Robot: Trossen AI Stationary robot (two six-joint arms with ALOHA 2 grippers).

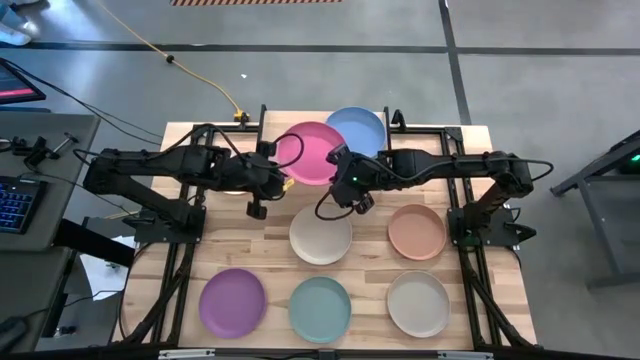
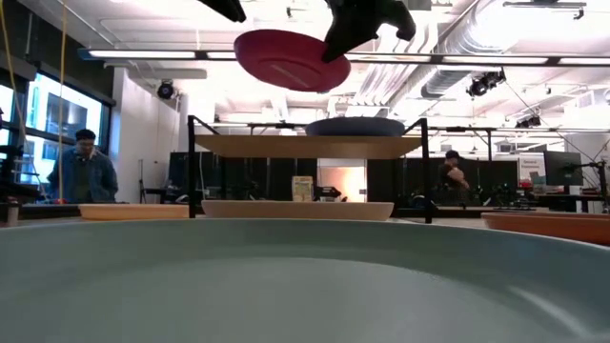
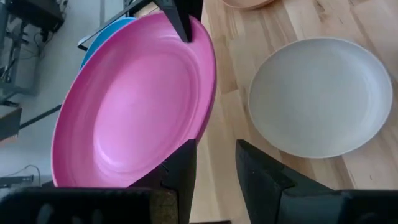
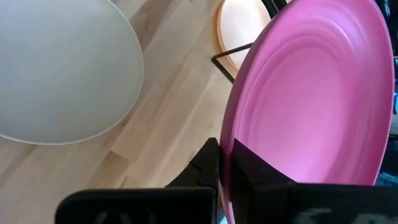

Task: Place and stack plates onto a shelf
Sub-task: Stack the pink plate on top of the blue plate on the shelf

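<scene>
teal plate [image 2: 305, 286] fills the foreground; right gripper [image 1: 340, 181] clamps the pink plate [image 1: 310, 153] above the shelf [image 2: 307, 145] for stacking; left gripper [image 1: 282, 181] apart, beside its rim.

Grey floor [image 1: 520, 100] with dark lines, yellow cable [image 1: 190, 65], bright ceiling lights [image 2: 534, 59], windows [image 2: 48, 133]

Low view is partly blocked by the teal plate [image 2: 305, 281], blurred right up against the lens. Both arms are cut off by the top edge there. The blue plate [image 1: 358, 128] sits mostly visible under the magenta plate [image 1: 310, 152], and the shelf [image 1: 440, 128] shows clearly.
</scene>
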